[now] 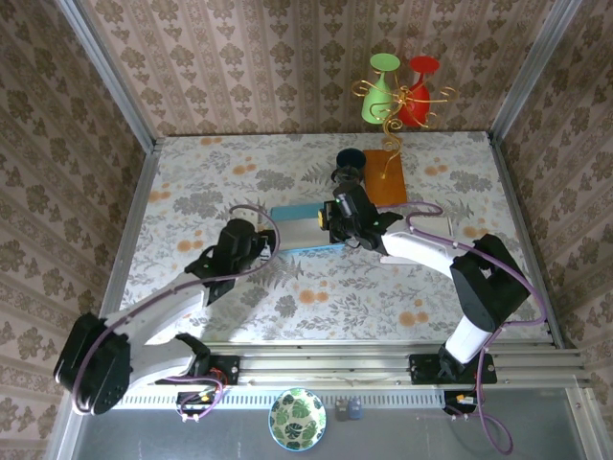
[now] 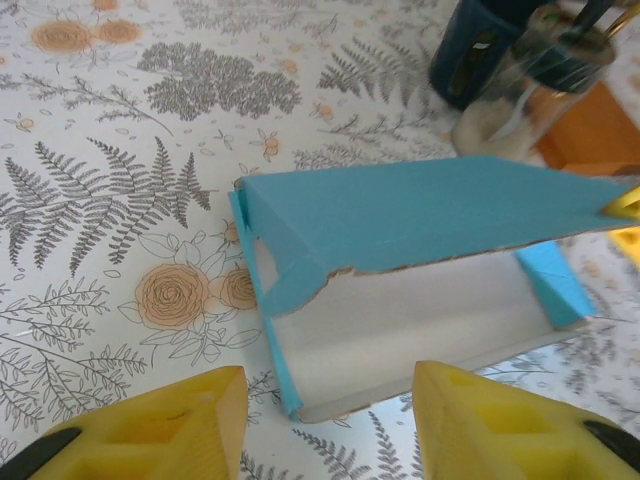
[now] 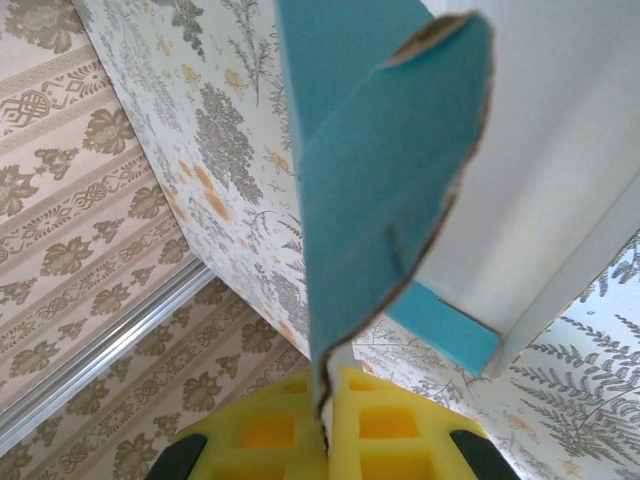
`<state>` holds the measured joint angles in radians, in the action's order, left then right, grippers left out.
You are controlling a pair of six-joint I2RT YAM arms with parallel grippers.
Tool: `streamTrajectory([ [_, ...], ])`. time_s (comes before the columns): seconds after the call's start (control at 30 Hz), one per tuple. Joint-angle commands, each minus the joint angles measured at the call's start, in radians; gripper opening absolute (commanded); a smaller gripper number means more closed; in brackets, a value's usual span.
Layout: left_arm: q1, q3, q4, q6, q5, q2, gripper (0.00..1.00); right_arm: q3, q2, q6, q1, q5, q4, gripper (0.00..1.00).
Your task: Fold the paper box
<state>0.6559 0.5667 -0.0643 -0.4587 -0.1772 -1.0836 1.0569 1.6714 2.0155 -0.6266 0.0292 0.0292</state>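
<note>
Cardboard in blue outside and white inside, the paper box (image 1: 299, 230) lies near the middle of the floral surface (image 1: 192, 182). Its long side runs from nine to three o'clock in the top view.

The left claw (image 1: 257, 244) sits just off the box's nine o'clock end. In the left wrist view the left claw (image 2: 330, 400) stands wide. Its yellow fingers (image 2: 170, 420) are apart, with nothing between them, and they stop just short of the box's near wall. From there the paper box (image 2: 400, 320) shows an open white interior, with a long blue flap (image 2: 430, 215) raised over it.

The right claw (image 1: 335, 225) is at the box's three o'clock end. In the right wrist view the right claw (image 3: 325, 425) is closed tight, and its fingers (image 3: 385, 425) pinch the lower edge of a blue flap (image 3: 370, 200).

Toward one o'clock from the box stand a dark blue cup (image 1: 350, 158) and an orange block (image 1: 385, 177). Beyond them, at the far edge, a wire stand (image 1: 395, 105) carries a green and a red glass. At six o'clock, in front of the arm bases, sits a leaf-patterned bowl (image 1: 297, 419).
</note>
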Motion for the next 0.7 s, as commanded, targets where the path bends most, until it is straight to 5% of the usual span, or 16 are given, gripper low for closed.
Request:
streamTrajectory([
  [0.0,-0.011,0.021,0.153,-0.087,0.029,0.097,0.51,-0.026,0.004,-0.008,-0.008,0.006,0.029,0.00],
  [0.07,-0.058,0.054,0.214,-0.129,0.076,0.118,0.53,-0.032,0.000,-0.017,-0.010,0.006,0.030,0.00],
  [0.3,-0.344,0.207,0.310,-0.290,0.498,-0.069,0.48,-0.092,-0.012,-0.049,-0.015,0.033,0.064,0.00],
  [0.67,-0.371,0.290,0.205,-0.269,0.675,-0.346,0.49,-0.183,-0.034,-0.066,-0.022,0.046,0.101,0.00],
])
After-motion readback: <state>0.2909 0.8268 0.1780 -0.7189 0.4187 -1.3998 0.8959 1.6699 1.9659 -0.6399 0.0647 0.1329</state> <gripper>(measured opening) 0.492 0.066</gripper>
